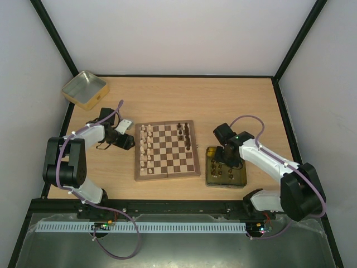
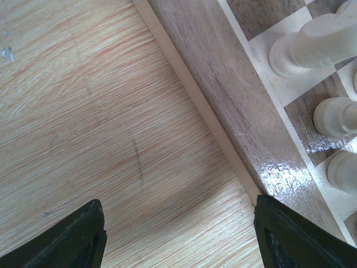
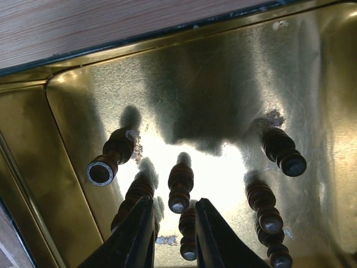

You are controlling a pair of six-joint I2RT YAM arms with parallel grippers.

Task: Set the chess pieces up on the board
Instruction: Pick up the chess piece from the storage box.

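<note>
The board (image 1: 167,151) lies mid-table. Cream chess pieces (image 1: 146,146) fill its two left columns, and a few dark pieces (image 1: 185,132) stand at its far right corner. More dark pieces (image 1: 222,169) stand in a gold tin (image 1: 241,180) right of the board. My right gripper (image 1: 227,158) hangs low in that tin. In the right wrist view (image 3: 174,215) its jaws stand a narrow gap apart around one dark piece (image 3: 188,231), with another (image 3: 180,187) just ahead. My left gripper (image 1: 126,138) is wide open and empty over bare table beside the board's left rim (image 2: 234,111).
A second gold tin (image 1: 85,89) sits at the far left corner, with nothing visible inside. Cream pieces (image 2: 315,47) stand close to the left gripper's right finger (image 2: 295,237). Black frame rails border the table.
</note>
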